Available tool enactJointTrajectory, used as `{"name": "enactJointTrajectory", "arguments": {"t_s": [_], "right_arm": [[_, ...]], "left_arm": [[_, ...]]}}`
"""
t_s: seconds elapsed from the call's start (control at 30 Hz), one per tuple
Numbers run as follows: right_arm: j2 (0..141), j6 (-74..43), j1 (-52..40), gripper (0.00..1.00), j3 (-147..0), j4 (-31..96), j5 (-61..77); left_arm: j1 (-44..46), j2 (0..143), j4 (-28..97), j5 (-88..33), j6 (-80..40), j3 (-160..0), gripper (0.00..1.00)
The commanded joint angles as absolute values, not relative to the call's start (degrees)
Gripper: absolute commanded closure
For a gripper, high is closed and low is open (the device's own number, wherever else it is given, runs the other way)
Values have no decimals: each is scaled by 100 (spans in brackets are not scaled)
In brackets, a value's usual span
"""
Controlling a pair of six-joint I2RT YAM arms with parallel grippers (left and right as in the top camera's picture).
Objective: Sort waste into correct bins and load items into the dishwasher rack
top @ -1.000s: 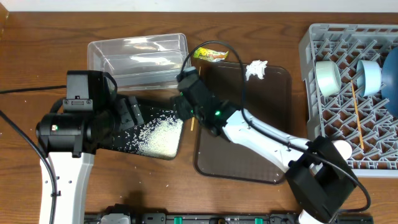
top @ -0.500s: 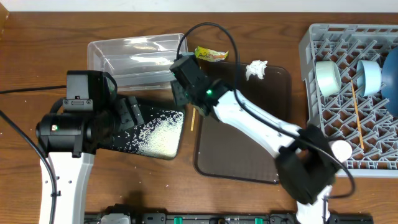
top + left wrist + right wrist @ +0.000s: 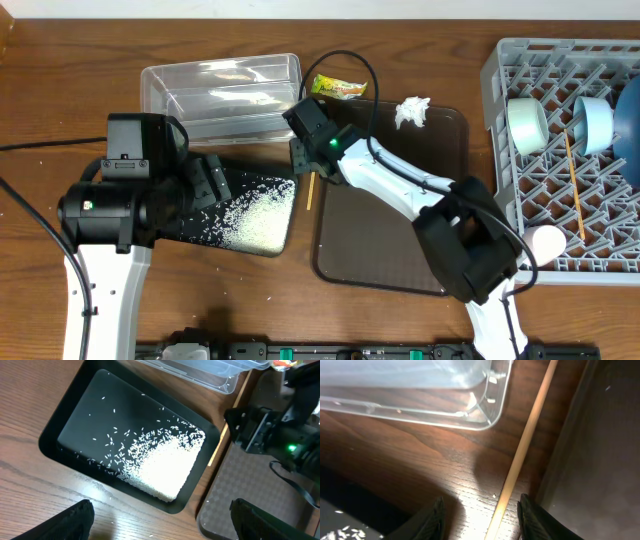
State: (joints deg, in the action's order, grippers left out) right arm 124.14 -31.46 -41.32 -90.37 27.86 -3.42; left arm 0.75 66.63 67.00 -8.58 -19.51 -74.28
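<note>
Right wrist: right gripper (image 3: 482, 522) low over the table (image 3: 410, 460), jaws apart on either side of 1 wooden chopstick (image 3: 525, 445), not clamped; chopstick flat between the clear tub (image 3: 420, 390) and the brown serving tray (image 3: 590, 460). Left wrist: left gripper (image 3: 172, 520) above the black tray (image 3: 75, 415) of rice grains (image 3: 165, 465), jaws wide apart, holding nothing.
</note>
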Motion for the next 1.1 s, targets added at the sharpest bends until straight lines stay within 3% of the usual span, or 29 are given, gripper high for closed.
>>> {"name": "enactJointTrajectory", "arguments": {"t_s": [0.0,0.2,0.3,0.5,0.6,1.07], "right_arm": [[12704,-3297,-4130,58,-9115,2823,-233],[12742,-3323,-4130,65,-9115,2974,-401],[12742,-3361,-4130,77,-9115,3030,-268],[12742,-3555,-4204,88,-9113,3236,-423],[12742,-3568,-4246,99,-9113,3214,-561],[11970,-3592,-4056,99,-9201,3210,-679]], "left_arm": [[49,6665,6702,-786,-1981,-7437,11],[49,6665,6702,-788,-1981,-7437,11],[49,6665,6702,-786,-1981,-7437,11],[49,6665,6702,-786,-1981,-7437,11],[49,6665,6702,-786,-1981,-7437,11],[49,6665,6702,-786,-1984,-7437,11]]}}
